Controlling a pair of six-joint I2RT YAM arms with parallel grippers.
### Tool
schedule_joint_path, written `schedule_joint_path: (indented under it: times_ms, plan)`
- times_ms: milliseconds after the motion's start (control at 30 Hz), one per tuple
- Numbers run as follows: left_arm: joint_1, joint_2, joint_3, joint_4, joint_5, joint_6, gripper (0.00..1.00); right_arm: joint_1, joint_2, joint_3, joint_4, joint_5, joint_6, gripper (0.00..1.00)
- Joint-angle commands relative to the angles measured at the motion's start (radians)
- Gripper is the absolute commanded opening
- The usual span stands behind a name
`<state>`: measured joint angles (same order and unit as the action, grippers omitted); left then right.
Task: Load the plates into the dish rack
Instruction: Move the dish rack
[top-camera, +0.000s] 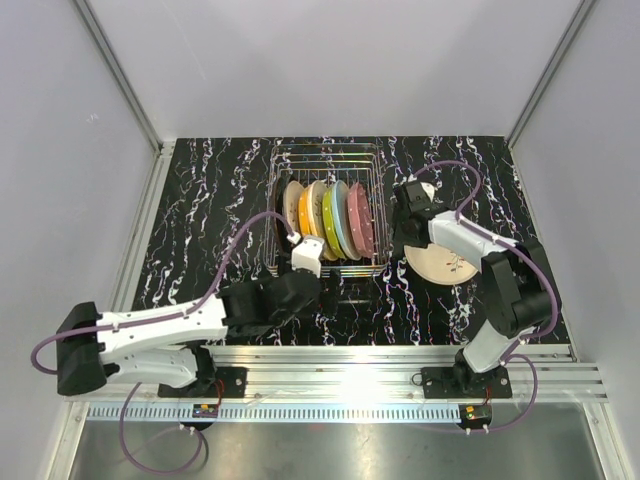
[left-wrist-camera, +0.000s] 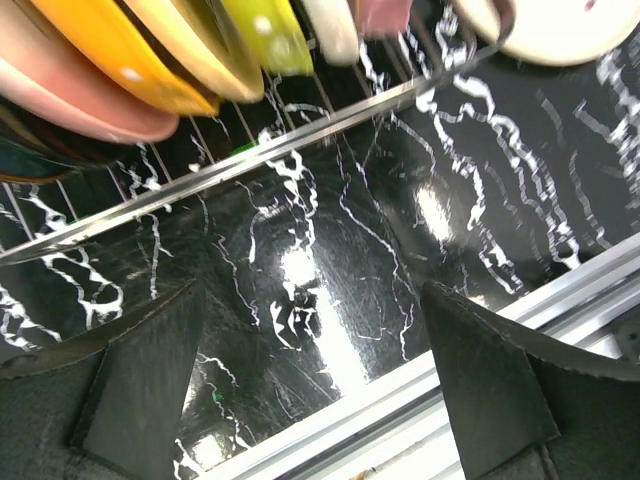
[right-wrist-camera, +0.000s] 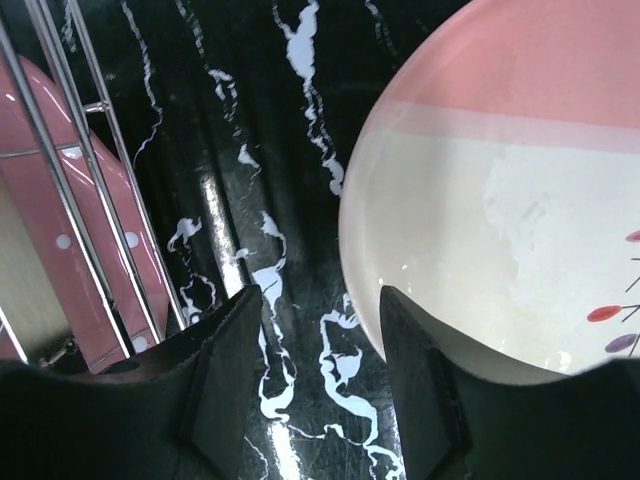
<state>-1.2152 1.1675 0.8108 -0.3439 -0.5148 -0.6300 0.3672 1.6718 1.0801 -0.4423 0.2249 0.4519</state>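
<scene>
Logged a row of plates (top-camera: 330, 220) standing on edge in the dish rack (top-camera: 325, 150) at the far centre of the table (top-camera: 210, 200): cream and orange at the left, then yellow-green, light blue, and pink at the right. Found one more, a cream plate (top-camera: 443, 265) with a pink band and a small sprig print, lying flat on the table just right of the rack. Judged the task nearly done, with this piece left to load.

Noted left gripper (left-wrist-camera: 310, 300) released, jaws spread wide over bare table by the rack's near rail, holding nothing. Noted right gripper (right-wrist-camera: 320, 300) likewise released, only tabletop between its fingers, hanging between the rack's right wall and the flat plate's rim.

Possible failures from here:
- Pinching a flat rim against a hard, glossy tabletop: likely to skid the plate away rather than lift it.
- Closing with one finger on the rim and none beneath: no hold, or a hold by the very lip, prone to slipping on tilting upright.
- Swinging in so near the wires: liable to knock the right wall or the pink plate (right-wrist-camera: 110, 230) and shift the row.
- Cannot confirm a free slot right of the pink plate. Forcing into a taken slot: chipped glaze or toppled neighbours.
- Low approach past the left gripper at the rack front: chance of collision.
</scene>
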Motion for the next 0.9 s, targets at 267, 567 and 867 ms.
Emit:
schedule_joint_path:
  times_ms: [267,567,867]
  plan:
    - [-0.003,-0.144,-0.012,-0.036,-0.108,-0.051,0.93,0.177,0.025,0.165,0.037,-0.042,0.010,0.60]
    - [-0.003,-0.175,-0.019,-0.075,-0.119,-0.060,0.93,0.196,0.063,0.182,-0.004,0.005,0.007,0.61]
    - [-0.018,-0.177,-0.039,-0.030,-0.050,-0.053,0.92,0.096,0.019,0.089,-0.054,0.118,-0.011,0.59]
